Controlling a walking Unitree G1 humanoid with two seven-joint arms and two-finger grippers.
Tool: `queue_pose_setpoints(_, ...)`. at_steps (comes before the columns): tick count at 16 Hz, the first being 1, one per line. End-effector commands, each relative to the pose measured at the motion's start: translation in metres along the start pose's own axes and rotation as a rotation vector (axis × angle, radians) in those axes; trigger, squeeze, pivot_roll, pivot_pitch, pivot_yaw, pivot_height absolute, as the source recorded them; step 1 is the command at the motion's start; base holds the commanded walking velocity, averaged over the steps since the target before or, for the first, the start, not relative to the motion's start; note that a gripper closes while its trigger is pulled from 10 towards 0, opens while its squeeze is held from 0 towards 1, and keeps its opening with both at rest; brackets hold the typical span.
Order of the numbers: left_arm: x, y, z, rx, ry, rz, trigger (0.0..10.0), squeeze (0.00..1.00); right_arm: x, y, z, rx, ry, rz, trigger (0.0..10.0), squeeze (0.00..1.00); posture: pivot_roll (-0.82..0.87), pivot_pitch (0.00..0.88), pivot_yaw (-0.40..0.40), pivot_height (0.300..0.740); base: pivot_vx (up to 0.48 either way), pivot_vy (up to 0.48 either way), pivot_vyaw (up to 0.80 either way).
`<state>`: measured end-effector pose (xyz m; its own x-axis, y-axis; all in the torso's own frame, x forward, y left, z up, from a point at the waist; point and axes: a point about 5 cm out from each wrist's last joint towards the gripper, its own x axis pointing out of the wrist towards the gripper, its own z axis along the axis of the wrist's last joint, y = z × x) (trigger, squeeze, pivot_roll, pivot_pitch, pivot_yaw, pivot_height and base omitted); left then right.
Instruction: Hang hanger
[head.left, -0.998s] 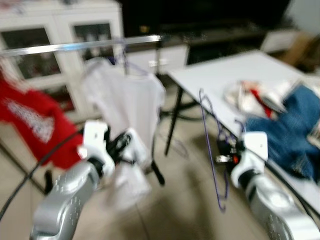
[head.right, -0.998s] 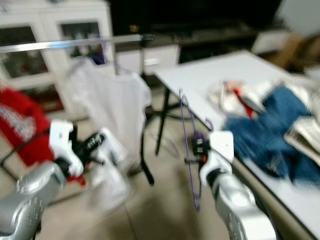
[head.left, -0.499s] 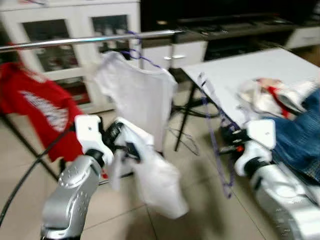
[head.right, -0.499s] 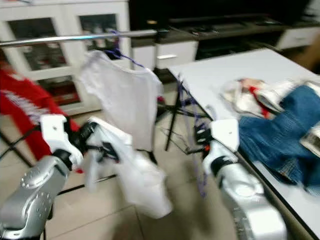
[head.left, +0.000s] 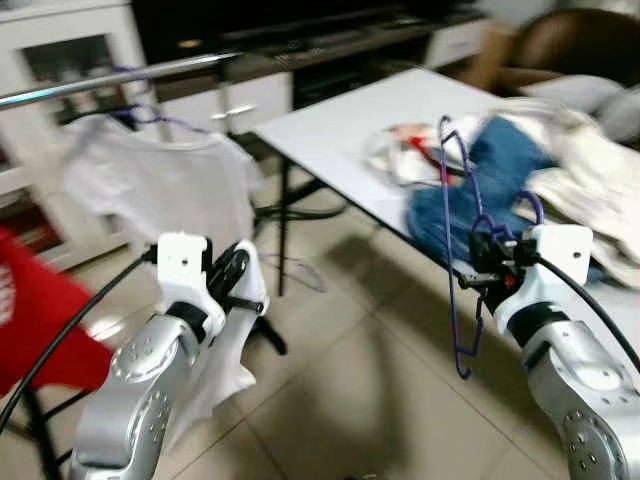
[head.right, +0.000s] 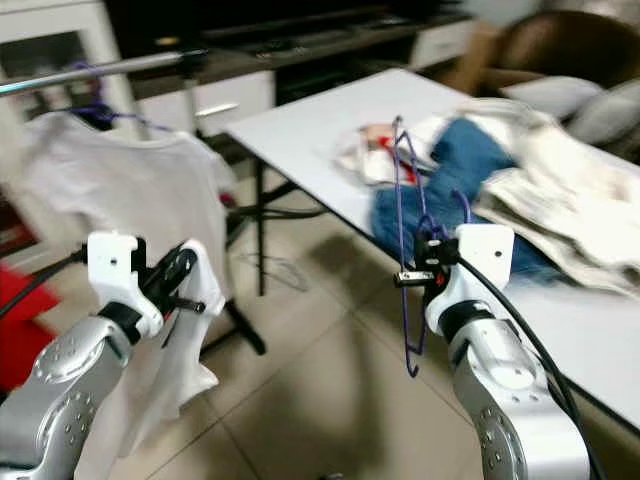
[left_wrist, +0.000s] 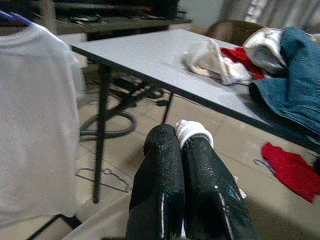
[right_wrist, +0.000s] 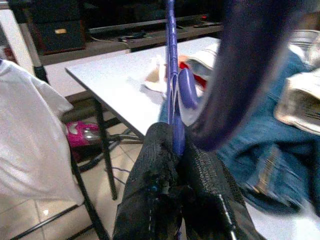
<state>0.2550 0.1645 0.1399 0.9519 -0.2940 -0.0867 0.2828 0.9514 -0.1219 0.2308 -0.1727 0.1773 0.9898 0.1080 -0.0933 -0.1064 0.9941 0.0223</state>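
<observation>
- The left pincer (head.left: 235, 285) is sitting at about 8 o'clock in the head views, its fingers (left_wrist: 165, 165) pressed together and pinching a white garment (head.left: 225, 355) that is hanging down below it toward the tiled floor (head.left: 340, 400).
- The right pincer (head.left: 478, 268) is holding at about 4 o'clock, its fingers (right_wrist: 155, 165) clamping the thin wire of a purple hanger (head.left: 452, 250).
- The hanger is standing nearly upright in that grip, its hook (head.left: 528, 205) curling beside the pincer, one end rising to about 1 o'clock and the other dipping toward the floor.
- Just beyond the right arm, a white desk (head.left: 340, 135) is running from 12 o'clock toward 3 o'clock, carrying a pile of clothes: blue jeans (head.left: 490, 160), a red-and-white piece (head.left: 405, 150) and pale fabric (head.left: 590, 180).
- Farther off at 10 o'clock, a white T-shirt (head.left: 160, 190) is hanging on another purple hanger from a metal rail (head.left: 110, 82).
- A red garment (head.left: 35, 320) is showing blurred at 9 o'clock.
- White cabinets (head.left: 60, 50) are standing behind the rail.
</observation>
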Motion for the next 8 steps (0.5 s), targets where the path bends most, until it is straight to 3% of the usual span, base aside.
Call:
queue_pose_setpoints(1, -0.0008, -0.0044, 0.0061, -0.004, -0.025, -0.025, 10.0, 0.0, -0.0035, 0.005, -0.0049, -0.002, 0.032, 0.039, 10.0, 0.0, 0.03, 0.0, -0.024, 0.74, 0.0, 0.0, -0.8)
queue_pose_setpoints(8, 0.001, -0.0098, 0.0152, 0.036, -0.055, -0.073, 10.0, 0.0, -0.0008, 0.0111, -0.0076, -0.022, 0.044, 0.067, 10.0, 0.0, 0.03, 0.0, -0.022, 0.74, 0.0, 0.0, -0.8)
